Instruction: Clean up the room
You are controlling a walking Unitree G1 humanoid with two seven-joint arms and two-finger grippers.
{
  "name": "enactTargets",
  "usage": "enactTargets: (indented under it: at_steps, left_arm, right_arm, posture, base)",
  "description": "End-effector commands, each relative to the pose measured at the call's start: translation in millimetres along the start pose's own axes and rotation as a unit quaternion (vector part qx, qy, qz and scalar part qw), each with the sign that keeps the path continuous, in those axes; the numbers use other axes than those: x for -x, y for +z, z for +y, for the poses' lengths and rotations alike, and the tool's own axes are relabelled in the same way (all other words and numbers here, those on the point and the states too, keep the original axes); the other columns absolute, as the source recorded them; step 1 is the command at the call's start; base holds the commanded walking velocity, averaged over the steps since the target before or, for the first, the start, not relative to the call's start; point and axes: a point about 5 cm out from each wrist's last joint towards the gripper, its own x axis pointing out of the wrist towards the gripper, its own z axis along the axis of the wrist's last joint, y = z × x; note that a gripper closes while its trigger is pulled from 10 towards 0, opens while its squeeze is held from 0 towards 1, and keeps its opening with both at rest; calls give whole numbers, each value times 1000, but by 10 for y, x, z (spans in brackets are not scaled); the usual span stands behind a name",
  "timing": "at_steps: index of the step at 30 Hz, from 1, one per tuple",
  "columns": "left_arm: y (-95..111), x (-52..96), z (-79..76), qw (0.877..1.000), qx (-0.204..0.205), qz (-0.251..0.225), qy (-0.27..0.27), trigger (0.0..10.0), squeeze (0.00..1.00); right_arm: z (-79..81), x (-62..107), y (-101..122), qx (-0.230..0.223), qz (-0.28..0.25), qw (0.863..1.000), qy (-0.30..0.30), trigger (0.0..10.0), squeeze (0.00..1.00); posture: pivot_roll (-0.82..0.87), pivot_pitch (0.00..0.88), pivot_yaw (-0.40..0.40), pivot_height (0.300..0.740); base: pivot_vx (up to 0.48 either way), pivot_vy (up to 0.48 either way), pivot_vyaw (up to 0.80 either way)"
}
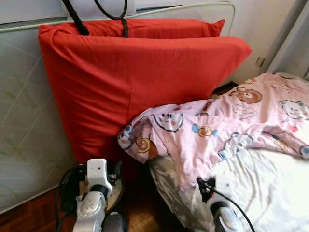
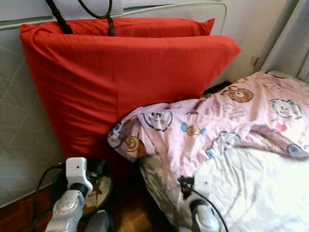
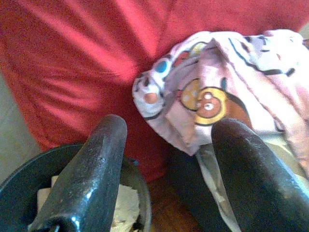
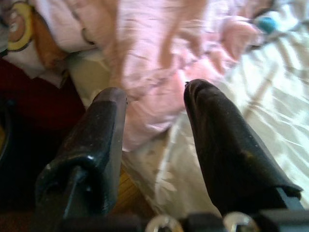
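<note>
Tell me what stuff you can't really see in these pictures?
- Bottom of the red cushion: covered by the pink cartoon blanket in the eye views.
- Inside the dark bin: the left gripper, fingers apart, blocks it in the left wrist view.
- Blanket pattern by the right gripper: blurred in the right wrist view.
- Black straps above the cushion: cut off by the top edge.

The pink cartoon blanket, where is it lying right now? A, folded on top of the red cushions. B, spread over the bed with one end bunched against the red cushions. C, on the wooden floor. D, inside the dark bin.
B: the pink cartoon blanket drapes across the bed, its bunched end against the red cushions.
</note>
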Motion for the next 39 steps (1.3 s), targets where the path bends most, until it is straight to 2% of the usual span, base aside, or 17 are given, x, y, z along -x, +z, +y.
enactTargets:
  at_steps: [1,3,16,39]
  left_arm:
    - [-15,9,31,1000,0,7,3,10000,0]
    - [-15,9,31,1000,0,7,2,10000,0]
    - [-23,3,9,1000,-3,9,-6,10000,0]
    - [-24,5,-1,1000,-5,10,-8,10000,0]
  right_arm:
    - [47,-23,40,4,-9,1000,9,10000,0]
    - [49,-24,40,3,-9,1000,9,10000,0]
    - [25,-39,71,-5,-13,1000,-5,10000,0]
    - [16,-71,67,-3,7,1000,-10,10000,0]
  posture:
    - [-7,19,-59,633]
    - [-7,19,-59,633]
    - [-8,7,-57,633]
    - [-7,21,-58,633]
  base:
    - [0,0,800]
    - [0,0,800]
    - [0,0,0]
    - [286,0,0]
